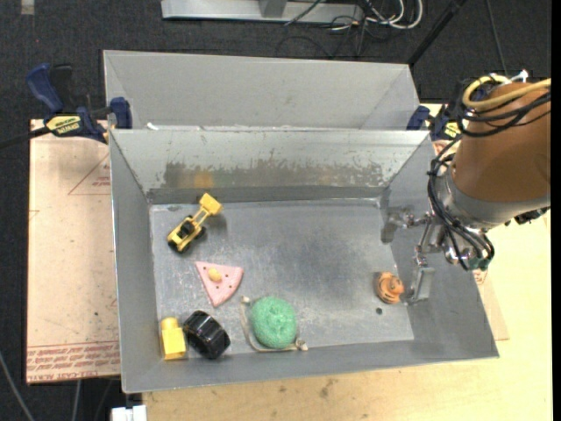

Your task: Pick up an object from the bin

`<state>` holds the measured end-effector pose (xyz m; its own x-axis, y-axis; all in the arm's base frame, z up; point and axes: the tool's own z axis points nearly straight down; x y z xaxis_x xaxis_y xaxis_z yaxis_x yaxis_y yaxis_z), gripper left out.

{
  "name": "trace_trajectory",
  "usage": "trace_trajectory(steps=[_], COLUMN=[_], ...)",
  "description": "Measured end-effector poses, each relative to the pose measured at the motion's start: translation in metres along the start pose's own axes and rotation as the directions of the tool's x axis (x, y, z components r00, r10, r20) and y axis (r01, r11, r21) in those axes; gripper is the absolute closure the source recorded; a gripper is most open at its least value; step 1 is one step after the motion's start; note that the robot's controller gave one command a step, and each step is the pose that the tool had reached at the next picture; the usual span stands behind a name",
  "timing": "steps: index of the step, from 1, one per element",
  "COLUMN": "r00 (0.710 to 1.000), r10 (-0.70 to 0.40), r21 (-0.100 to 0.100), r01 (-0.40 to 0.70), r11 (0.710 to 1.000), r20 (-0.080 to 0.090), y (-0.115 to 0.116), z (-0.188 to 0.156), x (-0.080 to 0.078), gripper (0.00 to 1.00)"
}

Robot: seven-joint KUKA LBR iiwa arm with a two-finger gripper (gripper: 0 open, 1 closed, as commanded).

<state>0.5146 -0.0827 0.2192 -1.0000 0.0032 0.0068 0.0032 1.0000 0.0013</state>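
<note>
Just right of a small orange round piece on the bin floor, the tool hung low, touching it or nearly so. The contact was hard to make out, and whether the tool was open or closed could not be told. Well left of that orange piece lay a green fuzzy ball, a pink wedge, a yellow toy loader, a black cylinder and a yellow block.
</note>
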Motion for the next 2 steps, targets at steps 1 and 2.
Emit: trace_trajectory(steps=[1, 2], r00=[1.0, 0.999], r10=[-0.003, 0.044], r21=[0.001, 0.001], r01=[0.003, -0.044], r11=[1.0, 0.999], r20=[0.008, 0.014], y=[0.0, -0.026], z=[-0.004, 0.068], x=[-0.002, -0.006], gripper=[0.0, 0.0])
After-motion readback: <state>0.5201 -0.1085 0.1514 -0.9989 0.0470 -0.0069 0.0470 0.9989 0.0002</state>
